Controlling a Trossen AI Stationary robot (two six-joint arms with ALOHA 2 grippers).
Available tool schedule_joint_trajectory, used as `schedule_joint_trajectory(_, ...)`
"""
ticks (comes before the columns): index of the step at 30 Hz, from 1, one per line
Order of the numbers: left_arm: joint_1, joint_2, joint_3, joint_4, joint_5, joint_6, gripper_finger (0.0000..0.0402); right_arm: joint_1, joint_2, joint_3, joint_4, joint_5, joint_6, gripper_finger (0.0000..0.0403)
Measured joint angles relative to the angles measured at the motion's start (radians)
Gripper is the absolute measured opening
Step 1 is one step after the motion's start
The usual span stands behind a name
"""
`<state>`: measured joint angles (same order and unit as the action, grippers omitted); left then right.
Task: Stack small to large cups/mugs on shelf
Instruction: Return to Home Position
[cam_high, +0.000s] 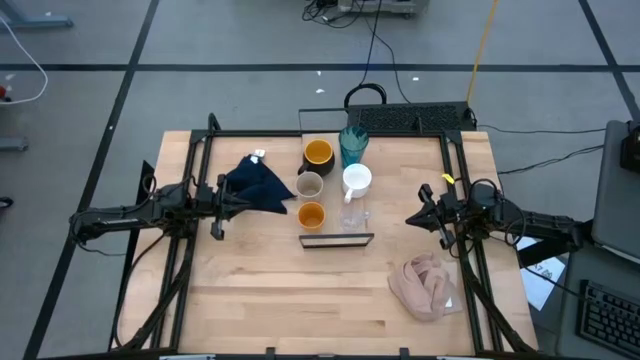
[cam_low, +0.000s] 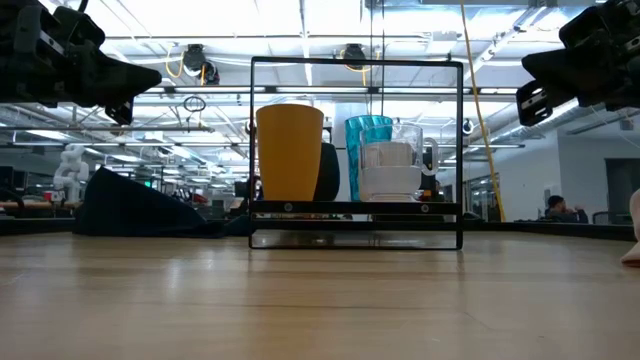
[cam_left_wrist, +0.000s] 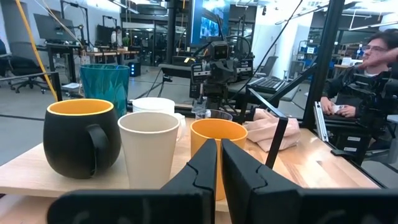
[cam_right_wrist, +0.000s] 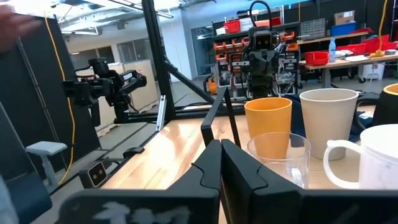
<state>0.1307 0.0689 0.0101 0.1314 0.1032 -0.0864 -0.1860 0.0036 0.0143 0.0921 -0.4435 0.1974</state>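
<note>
Raised, facing inward: left tool (cam_high: 228, 199), right tool (cam_high: 413, 218), seemingly closed.

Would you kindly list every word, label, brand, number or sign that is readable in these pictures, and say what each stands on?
No text can be read in any view.
White tag on the dark navy cloth: too small to read.
Paper sheet right of the table: dark marks, too small.
Blue screen in the room behind: blurred.
White mug and black mug: no print shows.
</note>
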Motion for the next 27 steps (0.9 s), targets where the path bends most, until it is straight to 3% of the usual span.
schedule_joint_trajectory(6, 0.000, 0.000, 0.000, 0.000, 0.000, 0.000, 0.0021, 0.002, -0.002, 0.000, 0.001, 0.000, 0.000, 0.0002)
schedule_joint_trajectory(17, 0.000, 0.003, 0.000, 0.000, 0.000, 0.000, 0.0021, 0.170, -0.003, 0.000, -0.005, -0.081, -0.029, 0.0002)
schedule_joint_trajectory(21, 0.000, 0.003, 0.000, 0.000, 0.000, 0.000, 0.0021, 0.168, -0.003, 0.000, -0.011, 0.009, 0.003, 0.0002)
schedule_joint_trajectory(27, 0.000, 0.003, 0.000, 0.000, 0.000, 0.000, 0.0021, 0.202, -0.003, 0.000, -0.056, 0.336, -0.257, 0.0002)
